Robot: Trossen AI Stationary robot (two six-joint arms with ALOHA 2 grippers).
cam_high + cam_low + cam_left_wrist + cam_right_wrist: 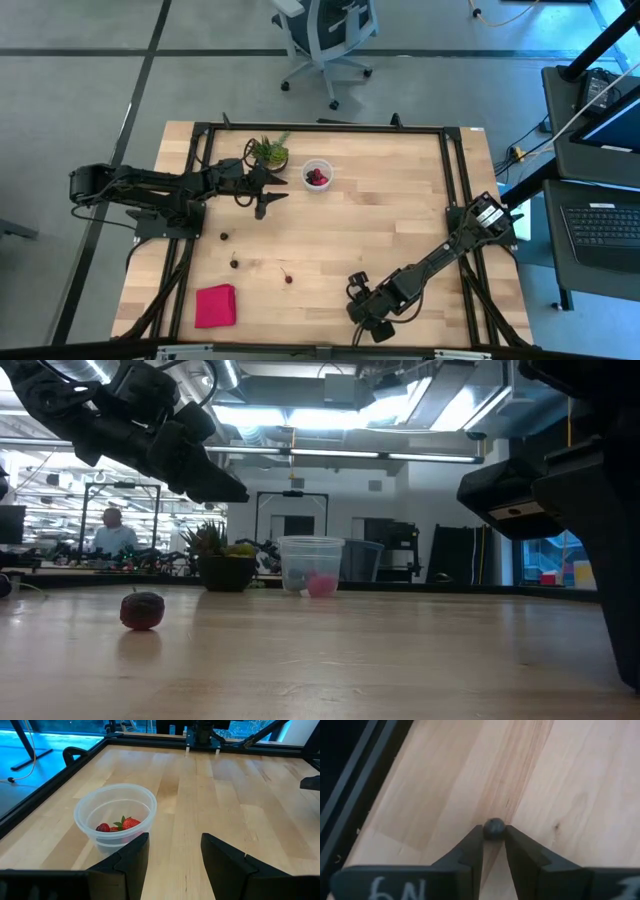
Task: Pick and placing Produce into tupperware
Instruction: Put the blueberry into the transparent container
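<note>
The clear round tupperware (318, 175) stands on the wooden table at the far middle and holds a strawberry and a dark red fruit (122, 824); it also shows in the low view (312, 565). My left gripper (272, 192) is open and empty, above the table just left of it (175, 851). My right gripper (372, 322) is near the table's near edge, shut on a small dark round fruit (494, 828). Three small fruits (223, 236), (234, 263), (288, 277) lie loose on the table; one shows in the low view (143, 610). My right gripper pinches the small dark fruit (494, 829) between its two fingers, only at their free ends. The fingers point down toward the table. Whether the fruit is clear of the wood or resting on it, I cannot tell.
A spiky green potted plant (268, 152) stands left of the tupperware, close to my left gripper. A flat pink-red cloth (215, 305) lies at the near left. A black frame (320, 127) runs around the table. Bare wood lies between the two arms.
</note>
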